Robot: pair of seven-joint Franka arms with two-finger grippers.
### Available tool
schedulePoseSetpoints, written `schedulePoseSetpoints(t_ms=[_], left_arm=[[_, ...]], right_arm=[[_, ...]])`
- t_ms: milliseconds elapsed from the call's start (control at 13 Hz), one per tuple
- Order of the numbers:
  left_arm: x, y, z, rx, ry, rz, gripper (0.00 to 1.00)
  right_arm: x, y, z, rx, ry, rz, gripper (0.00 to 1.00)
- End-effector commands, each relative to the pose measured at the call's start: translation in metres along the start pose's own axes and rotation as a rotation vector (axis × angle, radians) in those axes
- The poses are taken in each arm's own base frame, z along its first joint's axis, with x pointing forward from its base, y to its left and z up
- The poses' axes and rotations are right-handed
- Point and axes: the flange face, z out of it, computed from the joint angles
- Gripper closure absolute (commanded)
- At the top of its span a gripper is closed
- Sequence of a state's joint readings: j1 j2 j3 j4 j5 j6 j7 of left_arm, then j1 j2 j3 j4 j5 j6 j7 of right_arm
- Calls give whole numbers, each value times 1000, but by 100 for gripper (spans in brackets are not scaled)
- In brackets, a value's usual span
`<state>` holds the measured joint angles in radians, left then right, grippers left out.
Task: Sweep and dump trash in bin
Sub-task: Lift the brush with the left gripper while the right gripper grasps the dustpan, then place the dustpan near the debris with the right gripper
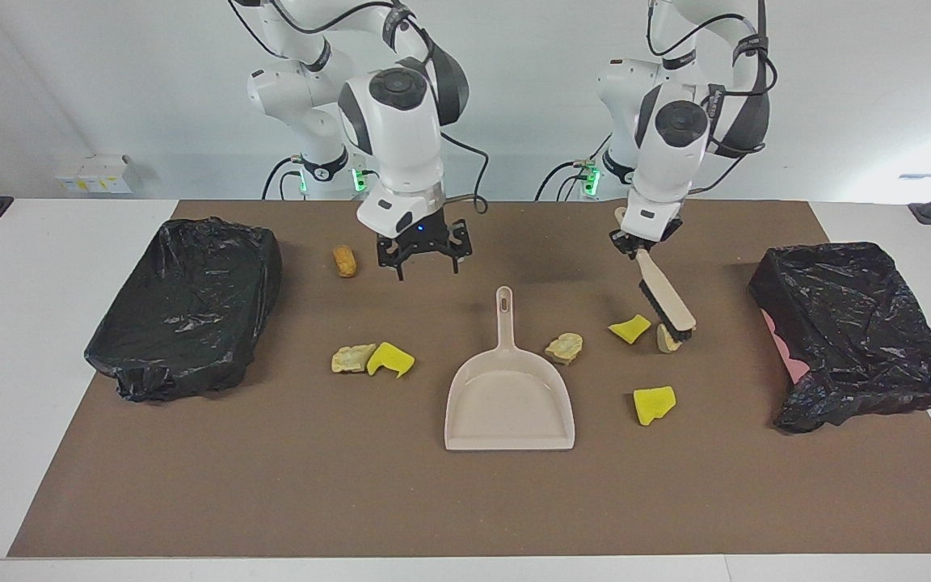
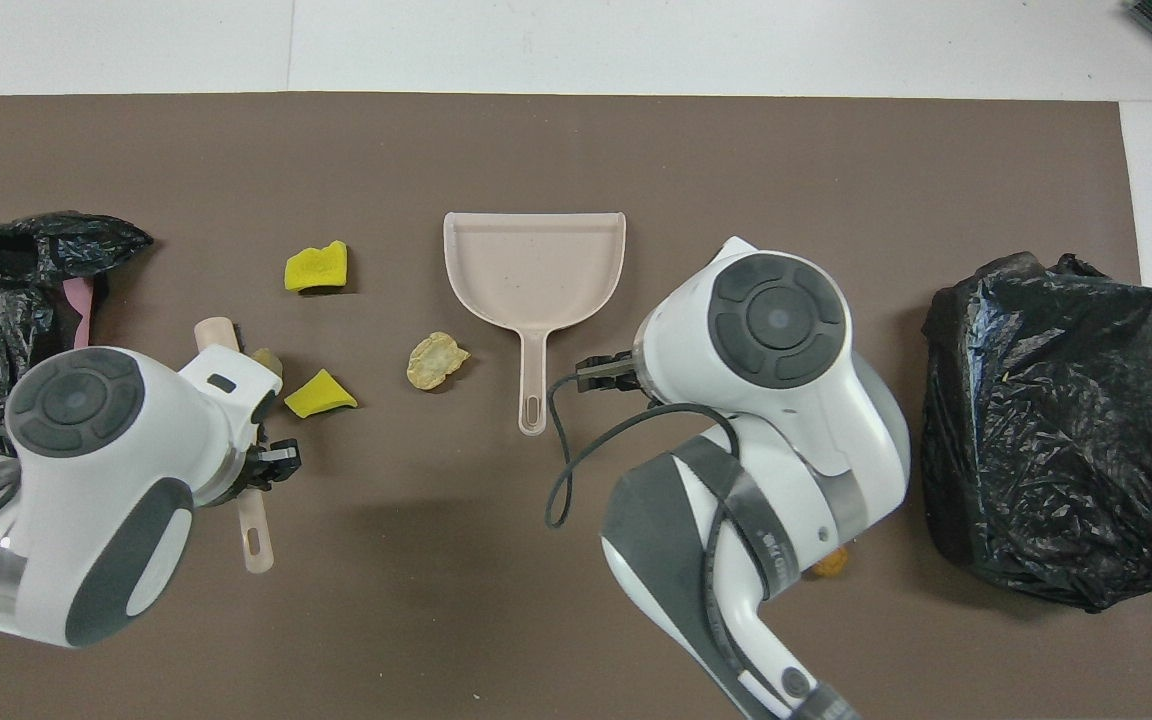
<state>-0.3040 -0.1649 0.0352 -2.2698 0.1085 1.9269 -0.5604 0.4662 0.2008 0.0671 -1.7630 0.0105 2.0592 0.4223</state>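
1. Mostly the trash lies loose on the brown mat, none of it in the dustpan yet. Take the dustpan as the clock's centre, twelve toward the robots.
2. Three scraps lie between one and two o'clock: a beige lump just beside the pan, a yellow sponge chunk, and a second lump. Another yellow chunk sits at three.
3. At nine lie a third lump and a yellow piece, touching. The brown nugget lies alone near ten.
4. The brush slants down with its bristles at the second lump, probably so it can drag that cluster toward the pan.
5. The left end effector is clamped shut on the brush's handle, high up, which leaves the bristles free.
6. The right end effector hangs with fingers spread and empty over the mat at eleven, likely headed for the pan's handle, which points toward twelve.
7. Two black-bagged bins, one at three and one at nine, sit at the bench's ends, handy for either arm to dump.
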Motion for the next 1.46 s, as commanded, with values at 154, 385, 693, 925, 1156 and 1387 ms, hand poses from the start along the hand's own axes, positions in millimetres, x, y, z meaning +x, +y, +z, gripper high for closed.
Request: schedulePoseSetpoints(t_ms=[154, 385, 693, 925, 1156, 1387], left_arm=[[24, -72, 39, -19, -3, -82, 100], [22, -72, 59, -23, -3, -77, 100], [10, -24, 71, -26, -3, 34, 100], [10, 12, 75, -104, 24, 57, 100], [6, 38, 70, -167, 26, 117, 100], [5, 57, 63, -216, 34, 118, 100]], right_arm=[[9, -78, 80, 42, 29, 93, 0], [-7, -105, 108, 51, 25, 58, 0], [-10, -103, 113, 51, 16, 61, 37], [-7, -100, 112, 49, 24, 64, 100], [-8, -101, 110, 39, 30, 54, 100], [5, -81, 84, 21, 75, 53, 100]])
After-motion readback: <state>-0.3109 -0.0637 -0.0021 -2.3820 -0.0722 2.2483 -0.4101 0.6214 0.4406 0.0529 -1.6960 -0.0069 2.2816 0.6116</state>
